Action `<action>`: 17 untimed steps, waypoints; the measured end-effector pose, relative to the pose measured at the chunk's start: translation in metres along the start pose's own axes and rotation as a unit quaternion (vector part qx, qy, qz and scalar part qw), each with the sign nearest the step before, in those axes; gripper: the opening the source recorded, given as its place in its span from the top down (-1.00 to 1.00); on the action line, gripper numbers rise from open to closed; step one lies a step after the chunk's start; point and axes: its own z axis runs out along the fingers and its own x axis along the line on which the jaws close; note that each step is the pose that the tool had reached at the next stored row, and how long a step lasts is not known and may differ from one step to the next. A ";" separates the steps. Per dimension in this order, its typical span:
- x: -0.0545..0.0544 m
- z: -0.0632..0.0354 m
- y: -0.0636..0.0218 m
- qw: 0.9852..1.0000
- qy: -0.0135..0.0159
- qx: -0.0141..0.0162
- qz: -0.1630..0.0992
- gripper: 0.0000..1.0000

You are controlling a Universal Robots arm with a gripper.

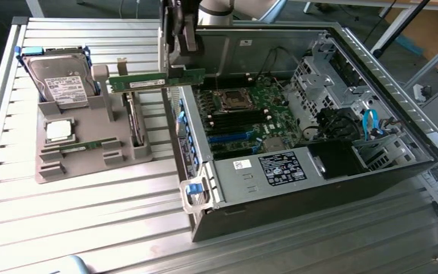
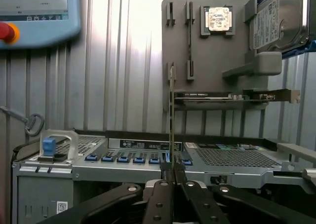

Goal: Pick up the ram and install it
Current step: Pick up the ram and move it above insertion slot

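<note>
The ram (image 1: 146,81) is a long thin green stick held level in the air, above the gap between the grey holder tray (image 1: 89,165) and the open computer case (image 1: 280,188). My gripper (image 1: 178,69) is shut on it near its end toward the case. In the wrist view the ram (image 2: 172,115) shows edge-on as a thin upright strip rising from my shut fingertips (image 2: 171,177). The motherboard (image 1: 253,105) lies inside the case, with dark memory slots (image 1: 238,121) below the processor socket.
The tray holds a hard drive (image 1: 63,80), a square silver processor (image 1: 59,130), an upright expansion card (image 1: 132,123) and another small green stick (image 1: 82,146). Blue latches (image 1: 194,191) line the case's wall facing the tray. A teach pendant (image 2: 34,12) lies on the ribbed metal table.
</note>
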 end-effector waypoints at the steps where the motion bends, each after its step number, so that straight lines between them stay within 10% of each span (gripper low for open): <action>1: 0.000 0.0000 -0.0023 1.000 0.000 0.000 0.000 0.76; 17: 0.004 0.0001 -0.0466 1.000 0.000 0.000 0.000 0.76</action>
